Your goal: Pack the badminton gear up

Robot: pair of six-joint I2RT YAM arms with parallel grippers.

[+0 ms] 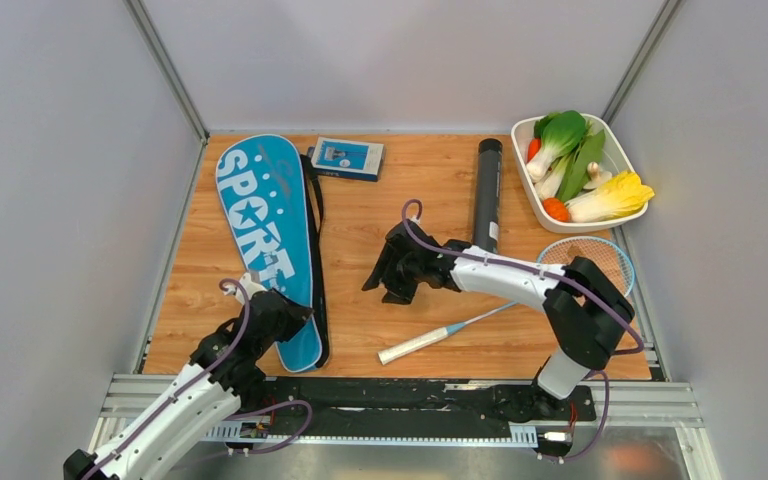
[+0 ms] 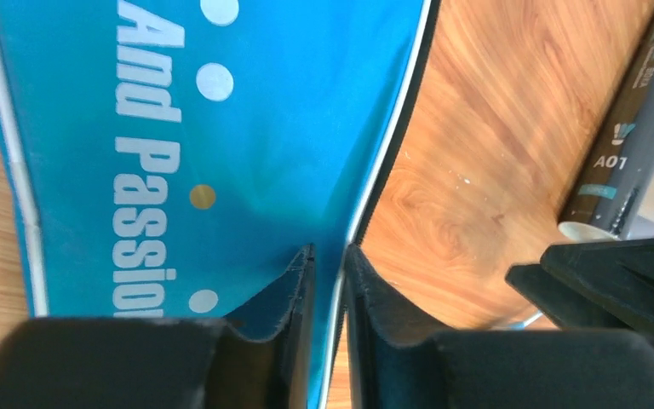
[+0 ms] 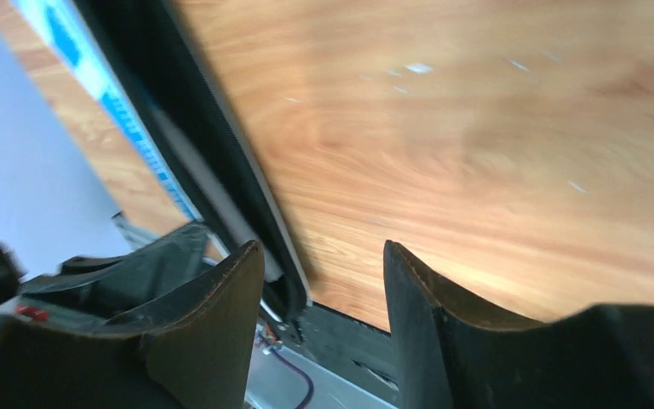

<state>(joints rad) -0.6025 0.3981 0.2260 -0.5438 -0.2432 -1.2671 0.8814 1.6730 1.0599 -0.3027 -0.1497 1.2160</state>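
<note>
- Left gripper: jaws only a sliver apart, and the white-piped edge of the blue racket cover runs right into the gap. Can't honestly tell whether it's pinching that edge or just straddling it.
- Right gripper: jaws clearly apart, with nothing between them but bare wooden table. It's hovering mid-table, nose turned toward the cover's black zip side.
- The bit that matters, imo: the one loose racket lies diagonally. Its white handle is on the near side of the right gripper, towards the arm bases. The shaft runs off to the far right, and the light-blue head is tucked partly under the right arm's elbow.
- So the right arm is the nearer one by a lot. The handle is the free end, and I'd go for that.
- The cover's long axis runs far-to-near along the left side, near end at the left gripper, so the racket would have to swing round to line up with it.
- The black tube lies further back, pointing away from the arms. No shuttlecocks in sight.
</note>
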